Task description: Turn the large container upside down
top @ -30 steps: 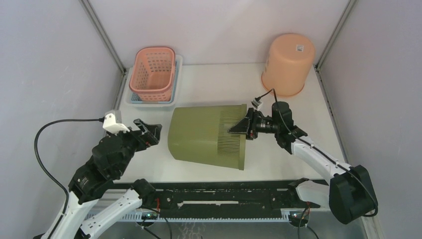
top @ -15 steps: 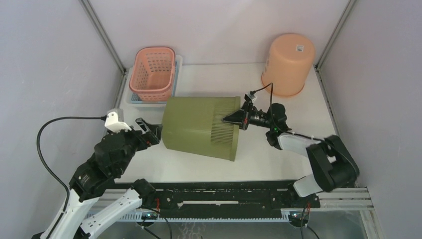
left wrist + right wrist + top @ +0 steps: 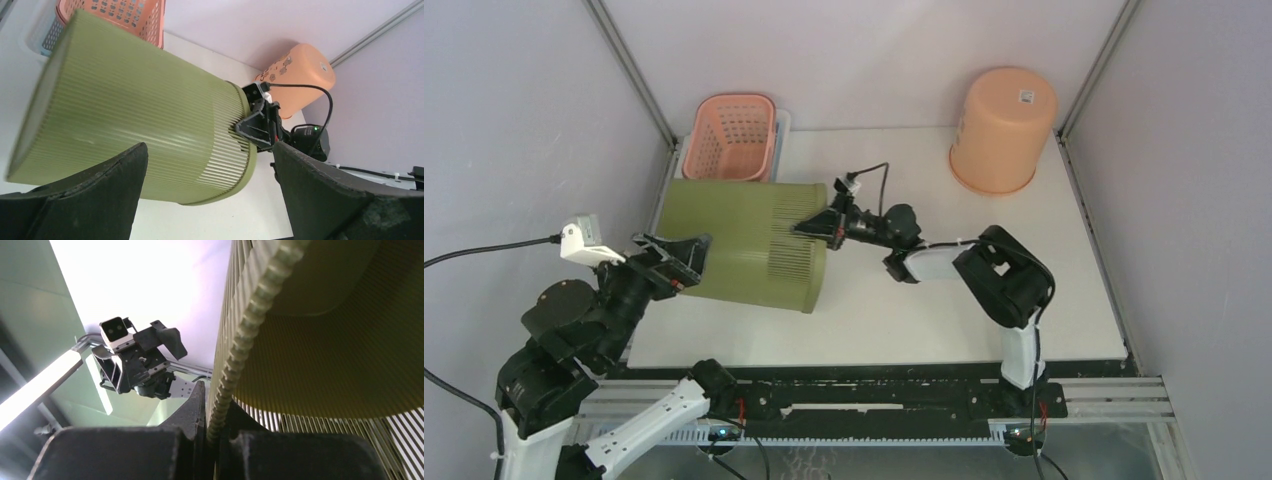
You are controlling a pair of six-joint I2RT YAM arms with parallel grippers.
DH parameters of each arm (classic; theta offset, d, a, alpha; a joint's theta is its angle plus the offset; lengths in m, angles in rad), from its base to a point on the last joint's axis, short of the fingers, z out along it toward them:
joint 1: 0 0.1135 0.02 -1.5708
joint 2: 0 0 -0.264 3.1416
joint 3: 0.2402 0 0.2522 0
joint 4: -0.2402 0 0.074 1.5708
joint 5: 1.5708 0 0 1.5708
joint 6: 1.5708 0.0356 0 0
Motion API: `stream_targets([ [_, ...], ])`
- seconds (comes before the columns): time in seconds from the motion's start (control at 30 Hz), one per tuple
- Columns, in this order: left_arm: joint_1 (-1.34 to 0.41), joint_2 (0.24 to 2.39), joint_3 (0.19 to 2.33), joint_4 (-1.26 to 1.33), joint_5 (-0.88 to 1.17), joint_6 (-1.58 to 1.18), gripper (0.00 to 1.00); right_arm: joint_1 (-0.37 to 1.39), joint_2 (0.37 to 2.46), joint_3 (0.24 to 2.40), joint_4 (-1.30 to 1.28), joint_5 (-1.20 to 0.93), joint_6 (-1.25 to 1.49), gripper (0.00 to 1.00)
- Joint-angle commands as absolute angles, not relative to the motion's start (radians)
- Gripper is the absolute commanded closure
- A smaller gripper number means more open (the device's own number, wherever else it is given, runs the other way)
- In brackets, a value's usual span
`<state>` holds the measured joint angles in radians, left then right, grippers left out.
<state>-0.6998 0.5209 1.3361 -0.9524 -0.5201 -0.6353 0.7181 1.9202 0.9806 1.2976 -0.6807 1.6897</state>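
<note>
Top external | ribbed olive container (image 3: 744, 240) on side | right jaws pinch rim (image 3: 815, 270) | left jaws spread

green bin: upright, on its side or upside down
On its side: the bin points its closed base left and open rim right, where the right gripper pinches it.
</note>
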Motion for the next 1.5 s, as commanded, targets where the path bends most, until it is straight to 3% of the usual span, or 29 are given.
stream_targets([
  [0.0,-0.695,0.517,1.379,-0.992,-0.525,-0.611,0.0,0.781,1.989,1.205,1.514,-0.524,1.697,1.0],
  [0.6,-0.695,0.486,1.406,-1.048,-0.57,-0.605,0.0,0.976,2.617,1.927,1.522,-0.284,1.79,1.0],
  [0.73,-0.695,0.48,1.393,-1.048,-0.576,-0.604,0.0,0.982,2.624,1.837,1.521,-0.308,1.778,1.0],
  [0.97,-0.695,0.468,1.346,-1.022,-0.581,-0.606,0.0,0.959,2.463,1.456,1.516,-0.364,1.653,0.98],
  [1.1,-0.695,0.473,1.325,-0.999,-0.568,-0.607,0.0,0.936,2.443,1.374,1.514,-0.396,1.654,0.48],
  [1.2,-0.695,0.476,1.316,-0.991,-0.567,-0.607,0.0,0.928,2.429,1.314,1.512,-0.393,1.65,0.34],
  [1.37,-0.695,0.475,1.306,-0.987,-0.569,-0.609,0.0,0.908,2.418,1.202,1.509,-0.382,1.651,0.36],
  [1.47,-0.695,0.474,1.3,-0.981,-0.562,-0.611,0.0,0.894,2.397,1.132,1.504,-0.386,1.633,0.47],
])
